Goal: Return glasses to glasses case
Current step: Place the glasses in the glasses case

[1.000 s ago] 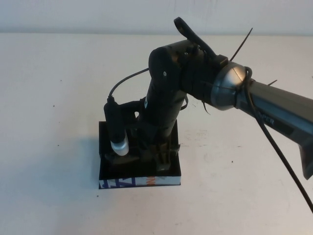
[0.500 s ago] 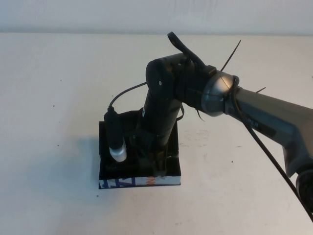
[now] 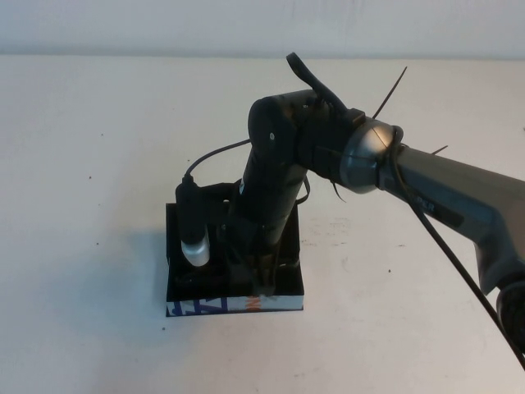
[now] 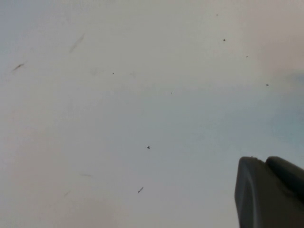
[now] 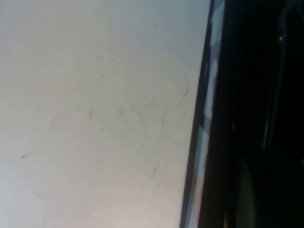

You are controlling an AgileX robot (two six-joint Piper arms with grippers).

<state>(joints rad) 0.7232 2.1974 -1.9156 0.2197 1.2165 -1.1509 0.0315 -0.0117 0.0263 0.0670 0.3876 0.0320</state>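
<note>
The glasses case (image 3: 234, 305) lies open on the table, a black box with a blue, white and orange front edge. My right gripper (image 3: 261, 275) reaches down into the case near its front wall, and the arm covers most of the inside. The glasses are hidden under the arm and in the dark lining; I cannot make them out. In the right wrist view the case's printed edge (image 5: 204, 118) runs beside the dark interior. My left gripper (image 4: 266, 164) shows only in the left wrist view, over bare table, with its fingertips (image 4: 251, 190) together and empty.
The pale tabletop (image 3: 98, 164) surrounds the case on all sides. A black cable (image 3: 459, 271) hangs off the right arm. A wall (image 3: 164, 25) runs along the table's far edge.
The right arm shifted a little left and lowered deeper into the case one second ago. Since half a second ago it has barely moved.
</note>
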